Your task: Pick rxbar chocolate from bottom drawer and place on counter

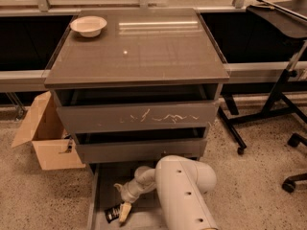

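Note:
The bottom drawer (103, 183) stands pulled out at the foot of the cabinet, its grey floor showing. On that floor lies the rxbar chocolate (112, 213), a small black wrapper with white lettering. My gripper (124, 212) reaches down into the drawer from the white arm (180, 190), its pale fingertips right against the bar's right end. The counter (139, 47) is the glossy grey-brown top above the drawers.
A white bowl (88, 26) sits on the counter's back left corner. An open cardboard box (45, 135) stands on the floor left of the cabinet. A black stand with wheeled legs (268, 109) is to the right. The scratched upper drawer (139, 116) juts out above.

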`<state>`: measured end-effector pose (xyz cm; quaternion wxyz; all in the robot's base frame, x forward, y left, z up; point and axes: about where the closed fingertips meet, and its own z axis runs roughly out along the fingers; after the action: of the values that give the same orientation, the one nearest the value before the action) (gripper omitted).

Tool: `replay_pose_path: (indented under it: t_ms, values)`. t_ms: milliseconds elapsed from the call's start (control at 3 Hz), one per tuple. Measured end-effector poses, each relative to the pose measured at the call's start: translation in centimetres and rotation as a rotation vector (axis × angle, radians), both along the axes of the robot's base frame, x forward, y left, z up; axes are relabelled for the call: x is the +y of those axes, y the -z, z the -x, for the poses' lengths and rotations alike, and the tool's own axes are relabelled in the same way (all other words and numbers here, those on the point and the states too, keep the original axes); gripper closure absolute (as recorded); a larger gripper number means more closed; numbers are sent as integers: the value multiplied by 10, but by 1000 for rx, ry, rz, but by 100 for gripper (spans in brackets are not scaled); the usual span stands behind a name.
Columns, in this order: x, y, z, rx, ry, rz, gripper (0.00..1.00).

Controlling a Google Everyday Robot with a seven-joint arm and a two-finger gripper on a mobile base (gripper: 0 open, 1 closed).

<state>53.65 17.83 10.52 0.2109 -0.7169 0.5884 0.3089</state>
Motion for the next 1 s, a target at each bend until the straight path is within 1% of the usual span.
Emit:
replay_pose_path:
  t_ms: [333, 667, 1000]
  values:
    - [1, 7, 2, 2, 9, 4, 0]
    - [4, 15, 5, -10, 2, 33, 26]
    - [4, 9, 6, -10, 2, 33, 49]
